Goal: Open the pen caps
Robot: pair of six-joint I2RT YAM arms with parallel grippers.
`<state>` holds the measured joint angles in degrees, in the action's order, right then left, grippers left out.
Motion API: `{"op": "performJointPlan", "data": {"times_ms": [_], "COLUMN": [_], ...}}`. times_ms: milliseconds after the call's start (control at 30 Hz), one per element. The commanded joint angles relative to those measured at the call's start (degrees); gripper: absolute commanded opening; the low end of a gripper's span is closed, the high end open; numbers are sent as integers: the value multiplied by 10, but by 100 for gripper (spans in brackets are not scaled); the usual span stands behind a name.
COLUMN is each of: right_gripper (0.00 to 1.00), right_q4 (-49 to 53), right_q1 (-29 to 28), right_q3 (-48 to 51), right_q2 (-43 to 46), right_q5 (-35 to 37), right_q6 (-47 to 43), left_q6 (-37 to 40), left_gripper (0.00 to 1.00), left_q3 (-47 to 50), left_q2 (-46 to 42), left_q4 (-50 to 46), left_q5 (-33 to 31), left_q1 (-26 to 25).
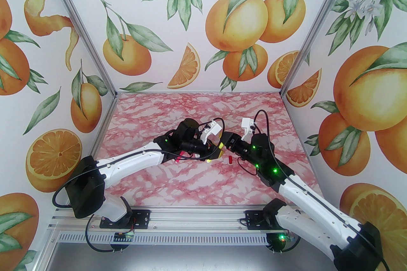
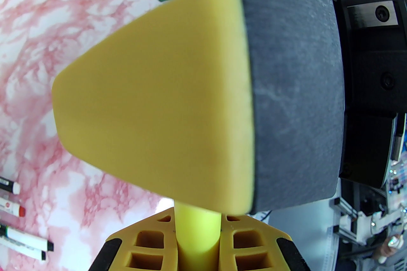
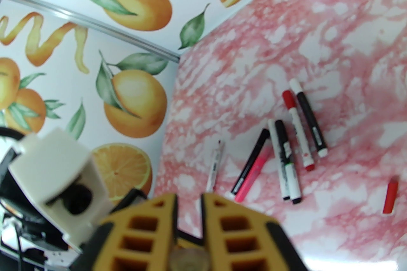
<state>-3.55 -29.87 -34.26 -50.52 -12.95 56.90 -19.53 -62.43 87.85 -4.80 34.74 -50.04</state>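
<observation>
**A:** Why are both claws bunched together above the pink marble-patterned table?

**B:** They share one pen. The left claw is clenched round the barrel of a yellow cylindrical plastic marker, which runs straight out from between its fingers. The right claw is clamped over the far end. Its yellow finger, backed by a black pad, lies across the top of the barrel and hides it.

**A:** So that hidden end is the cap?

**B:** Likely. A pale round end shows deep between the right claw's fingers, but I can't tell for sure that it's the cap. Gripping opposite ends head-on would let the two pull apart along the pen's axis.

**A:** And the other caps?

**B:** One short red cylindrical plastic cap lies loose on the table, off to the right claw's right. It is well apart from the slim markers fanned out ahead of that claw, several with black or red caps on.

**A:** Risk?

**B:** A slip, if the pull comes off-axis.
</observation>
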Motion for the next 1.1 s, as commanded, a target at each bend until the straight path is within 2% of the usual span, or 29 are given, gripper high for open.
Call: {"op": "performJointPlan", "data": {"times_ms": [0, 167, 300, 433, 567, 733, 867, 1067], "right_gripper": [14, 14, 13, 13, 13, 13, 14, 15], "right_q4": [-66, -77, -15, 13, 3, -9, 80, 218], "right_q1": [35, 47, 47, 50, 57, 63, 64, 64], "right_q3": [0, -7, -22, -43, -62, -64, -59, -42], "right_q2": [10, 9, 19, 9, -19, -27, -4, 19], "right_q5": [7, -21, 40, 91, 83, 35, 25, 70], "right_q6": [-27, -33, -42, -48, -57, -73, -121, -197], "left_q6": [11, 25, 28, 45, 45, 32, 27, 30], "left_gripper": [3, 3, 2, 1, 1, 1, 1, 3], "left_q3": [5, 7, 10, 6, 16, 37, 48, 62], "left_q2": [-8, -10, -25, -36, -43, -66, -91, -131], "left_q4": [-31, -47, -53, -76, -72, -55, -60, -93], "left_q5": [59, 46, 6, -64, -71, -63, -90, -189], "left_q1": [-4, -4, -6, -27, -33, -30, -18, -6]}}
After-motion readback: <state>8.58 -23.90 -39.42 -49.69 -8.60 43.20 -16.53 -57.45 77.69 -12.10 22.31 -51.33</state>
